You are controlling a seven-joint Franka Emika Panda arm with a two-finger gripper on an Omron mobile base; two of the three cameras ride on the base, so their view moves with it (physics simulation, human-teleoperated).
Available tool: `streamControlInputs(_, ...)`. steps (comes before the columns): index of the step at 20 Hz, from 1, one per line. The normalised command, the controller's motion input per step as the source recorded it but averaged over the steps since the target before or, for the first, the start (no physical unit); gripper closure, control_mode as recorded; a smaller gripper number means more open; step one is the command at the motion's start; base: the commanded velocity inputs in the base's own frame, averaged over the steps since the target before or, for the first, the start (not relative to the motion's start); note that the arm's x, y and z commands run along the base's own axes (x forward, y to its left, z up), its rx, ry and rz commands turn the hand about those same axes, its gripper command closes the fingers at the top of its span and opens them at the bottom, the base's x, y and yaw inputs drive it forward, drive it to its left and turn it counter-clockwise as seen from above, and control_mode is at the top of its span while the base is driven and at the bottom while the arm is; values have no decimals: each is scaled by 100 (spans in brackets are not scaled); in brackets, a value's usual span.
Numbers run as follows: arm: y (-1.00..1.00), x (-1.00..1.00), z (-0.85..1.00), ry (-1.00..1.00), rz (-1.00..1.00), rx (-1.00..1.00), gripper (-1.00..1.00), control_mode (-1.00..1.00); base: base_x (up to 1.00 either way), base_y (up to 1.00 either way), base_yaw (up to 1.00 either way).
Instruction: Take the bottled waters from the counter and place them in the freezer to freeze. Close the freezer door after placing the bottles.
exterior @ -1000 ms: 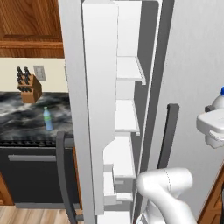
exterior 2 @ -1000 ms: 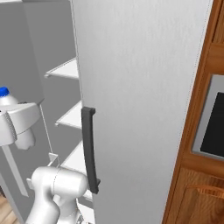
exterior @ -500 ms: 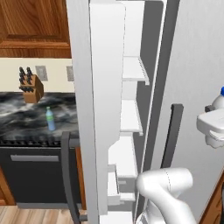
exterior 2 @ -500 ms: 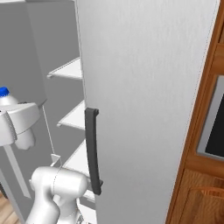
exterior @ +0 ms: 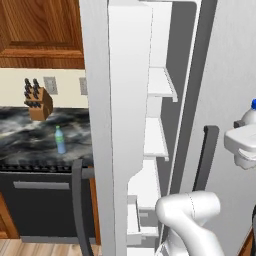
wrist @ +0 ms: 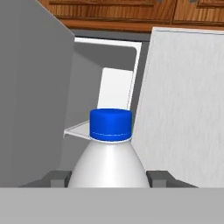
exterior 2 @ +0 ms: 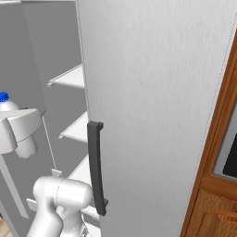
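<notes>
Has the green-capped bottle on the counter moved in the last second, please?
No. The translucent blue-green bottle keeps its place by the wooden knife block; the whole view shifted, so the base drove.

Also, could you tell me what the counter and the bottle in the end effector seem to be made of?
Counter: probably polished marble or stone, black with grey-white veins. Held bottle: seemingly smooth opaque white plastic with a glossy blue cap, though rendering leaves that open.

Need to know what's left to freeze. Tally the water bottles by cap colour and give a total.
Blue cap: 1, the white bottle held in the gripper by the open freezer.
Green cap: 1, the blue-green bottle standing on the counter.
Total: 2
</notes>
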Motion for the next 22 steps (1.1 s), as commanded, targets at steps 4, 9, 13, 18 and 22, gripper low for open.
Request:
streamControlInputs(4, 0, 0, 0, 0, 0, 0, 100, 100, 30, 0, 8)
streamControlInputs(9, 0, 0, 0, 0, 0, 0, 100, 100, 45, 0, 9)
streamControlInputs(13, -1, 0, 0, 0, 0, 0, 100, -100, 8, 0, 2)
streamControlInputs(18, 0, 4, -1, 0, 0, 0, 100, -100, 0, 0, 0)
streamControlInputs(22, 1, 64, 0, 10, 0, 12, 100, -100, 0, 0, 0)
